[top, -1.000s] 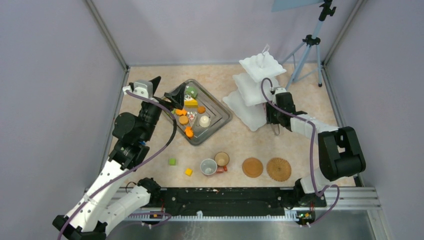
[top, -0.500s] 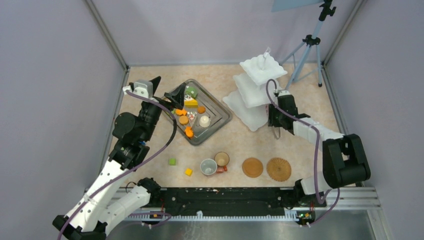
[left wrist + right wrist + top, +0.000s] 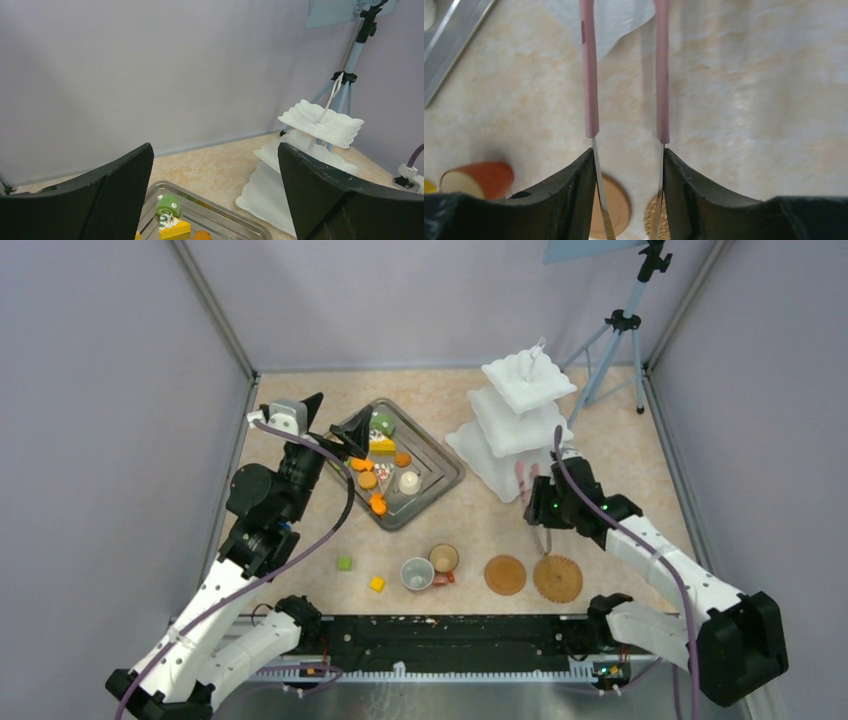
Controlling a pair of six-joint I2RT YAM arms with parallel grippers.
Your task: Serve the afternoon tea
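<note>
At 3 o'clock, right gripper [image 3: 628,161] pinched tongs [image 3: 589,75]; left gripper [image 3: 215,150] gaped empty. Light, hard pastries [image 3: 368,480] probably suit side grips.

Overhead and level left wrist views share the stand [image 3: 515,425]; right wrist looks down.

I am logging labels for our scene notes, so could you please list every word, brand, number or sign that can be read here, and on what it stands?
None: no text can be read in any view.
The white three-tier stand, the steel tray, the two cups and the pink tongs show no print or marks.
</note>
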